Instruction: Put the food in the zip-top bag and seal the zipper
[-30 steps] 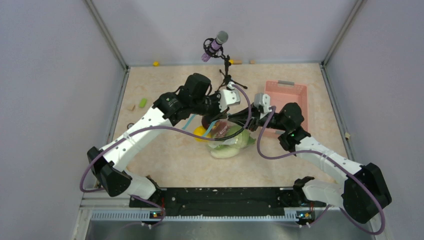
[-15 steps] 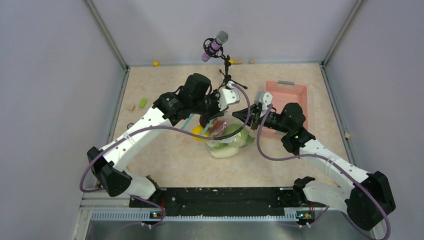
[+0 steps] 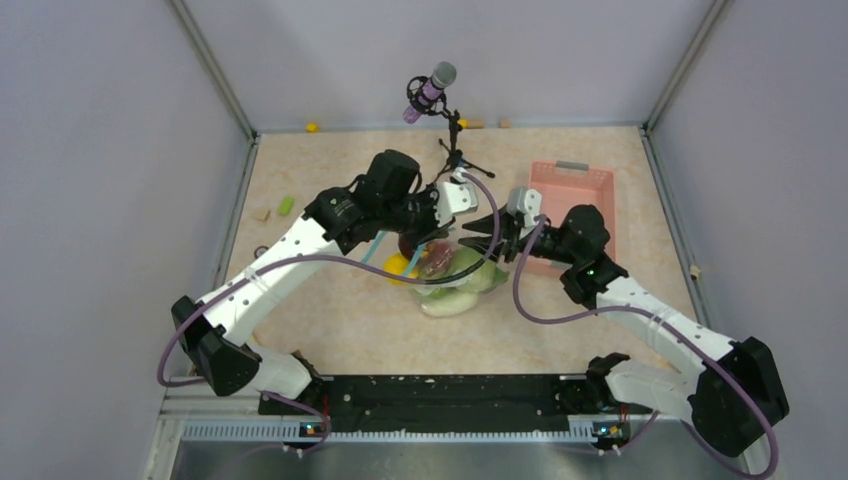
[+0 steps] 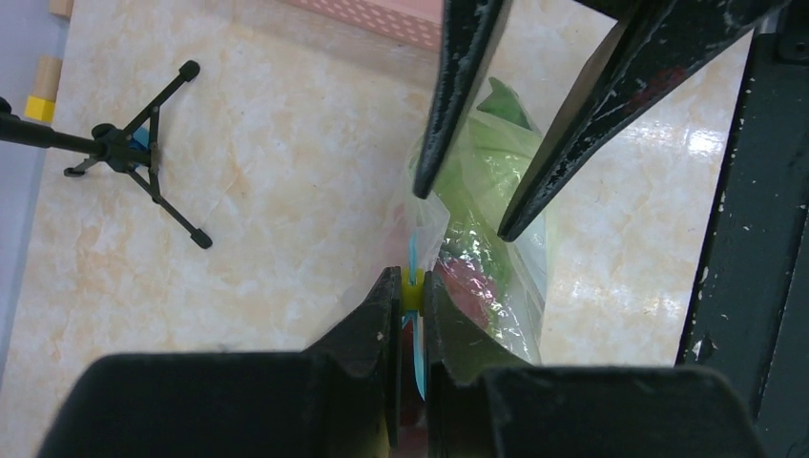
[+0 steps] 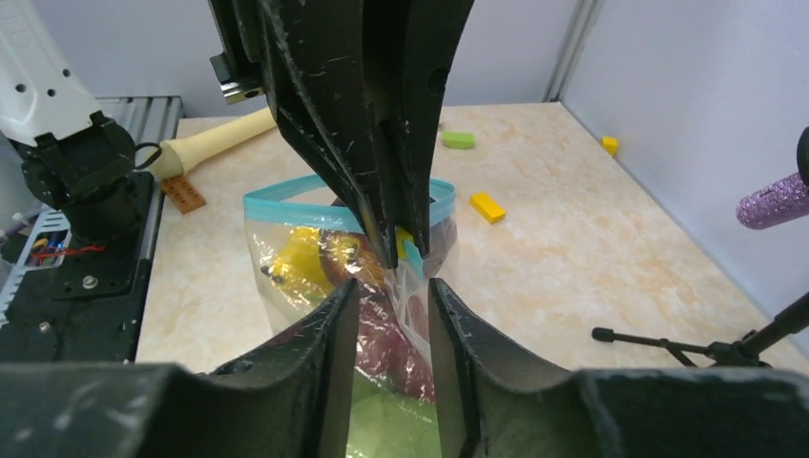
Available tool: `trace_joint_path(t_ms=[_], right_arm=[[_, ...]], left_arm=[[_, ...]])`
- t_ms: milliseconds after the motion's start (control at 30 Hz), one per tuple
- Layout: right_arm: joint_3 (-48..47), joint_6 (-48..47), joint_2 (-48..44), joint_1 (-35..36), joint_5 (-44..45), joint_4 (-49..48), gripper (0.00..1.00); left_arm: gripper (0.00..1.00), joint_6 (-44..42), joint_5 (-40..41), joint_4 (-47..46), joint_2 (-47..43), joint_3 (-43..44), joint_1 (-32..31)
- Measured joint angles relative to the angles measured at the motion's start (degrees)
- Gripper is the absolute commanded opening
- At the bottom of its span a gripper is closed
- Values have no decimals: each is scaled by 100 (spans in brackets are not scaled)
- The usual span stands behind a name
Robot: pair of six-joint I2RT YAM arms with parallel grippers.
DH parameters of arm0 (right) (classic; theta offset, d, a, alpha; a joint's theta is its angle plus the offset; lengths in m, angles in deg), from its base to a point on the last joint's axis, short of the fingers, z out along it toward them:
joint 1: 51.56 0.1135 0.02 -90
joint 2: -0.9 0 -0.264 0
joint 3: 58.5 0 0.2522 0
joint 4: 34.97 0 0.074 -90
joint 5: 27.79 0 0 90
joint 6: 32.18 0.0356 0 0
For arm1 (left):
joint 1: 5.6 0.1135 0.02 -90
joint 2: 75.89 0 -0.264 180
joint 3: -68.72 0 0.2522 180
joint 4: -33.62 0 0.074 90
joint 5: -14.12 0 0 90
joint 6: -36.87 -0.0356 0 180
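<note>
This is a robot test cell in a lab: plain grey panels (image 3: 90, 200) in metal framing (image 3: 214, 70) enclose a marble-patterned tabletop (image 3: 330, 320). A microphone (image 3: 432, 88) on a tripod (image 3: 456, 150) stands at twelve o'clock.

Clear crinkly zip-top bag (image 3: 460, 272), upright, filled.
You see yellow, red and green toy food (image 5: 298, 256) inside, light blue zipper strip (image 5: 286, 200) along its top.

The left arm (image 3: 270, 275) and right arm (image 3: 650, 318) share one build — white shells on the long links, bulky black housings at the joints. A purple cable (image 3: 515, 285) loops loosely along each. The left pincer (image 4: 408, 286) and right pincer (image 5: 393, 286) have matte black tapered fingers, scuffed with pale scratches and white specks.
</note>
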Motion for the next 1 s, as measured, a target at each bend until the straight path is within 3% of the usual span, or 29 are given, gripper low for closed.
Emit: trace_joint_path(t_ms=[100,200,300,367,400,733,1000], right_arm=[[0,50,98,0,-116,-210,41],[0,127,175,0,-243,-490,38],[-2,192,295,0,-348,-660,24],[-4,232,400,0,-420,-713,4],[-7,267,466,0,-457,-743,0],[-33,520,535,-2,-501,-868,0],[153,706,-133,-2,-79,-435,0]], left_arm=[[0,-37,-142,4,-46,-17,0],[0,-85,-282,9,-68,-20,0],[0,-127,-402,15,-72,-22,0],[0,-136,-437,20,-72,-22,0],[0,-136,-450,20,-72,-22,0],[0,-131,-516,46,-122,-24,0],[0,-133,-514,-175,-223,-179,-37]])
